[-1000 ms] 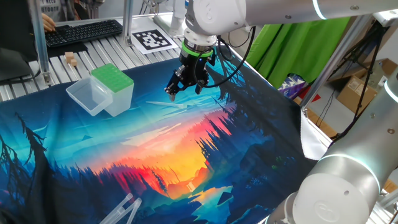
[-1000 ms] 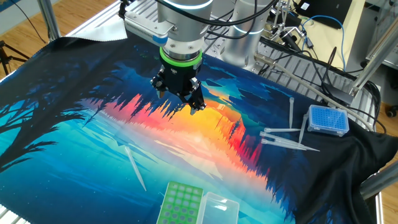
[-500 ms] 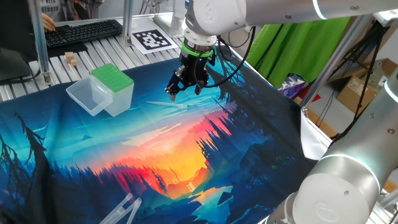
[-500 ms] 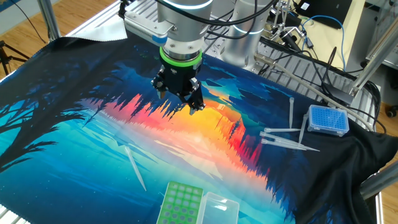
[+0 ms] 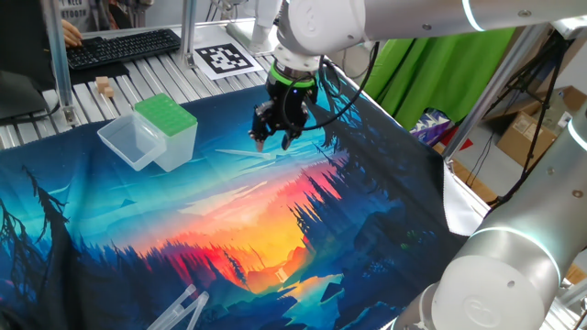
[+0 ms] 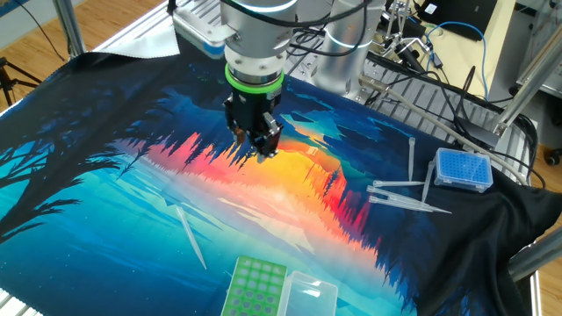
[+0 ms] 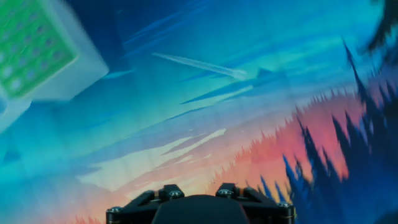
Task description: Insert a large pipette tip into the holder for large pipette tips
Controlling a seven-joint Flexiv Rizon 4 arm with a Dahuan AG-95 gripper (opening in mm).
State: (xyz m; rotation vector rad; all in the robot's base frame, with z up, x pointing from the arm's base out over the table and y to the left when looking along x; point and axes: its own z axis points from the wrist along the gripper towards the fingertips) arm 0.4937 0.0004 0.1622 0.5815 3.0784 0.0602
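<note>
The large pipette tip (image 6: pixel 190 235) lies flat on the printed mat, a thin whitish cone; the hand view shows it ahead of the fingers as a pale streak (image 7: pixel 199 65). The holder for large pipette tips (image 5: pixel 165 115) stands at the mat's edge with its green perforated top up and its clear lid (image 5: pixel 127 143) folded open beside it. It also appears in the other fixed view (image 6: pixel 255 288) and blurred at the hand view's upper left (image 7: pixel 31 46). My gripper (image 5: pixel 272 138) (image 6: pixel 262 147) hangs above the mat, apart from tip and holder. Its fingers stand partly apart with nothing between them.
A blue tip box (image 6: pixel 463 169) sits at the mat's right side with several loose pipette tips (image 6: pixel 406 195) beside it. Two of these tips show near one mat edge. A keyboard (image 5: pixel 119 46), a marker tag (image 5: pixel 225 59) and small wooden blocks (image 5: pixel 104 87) rest on the metal table.
The fingers have drawn closer together and the hand has turned about its own axis. The tip and the holder have not moved.
</note>
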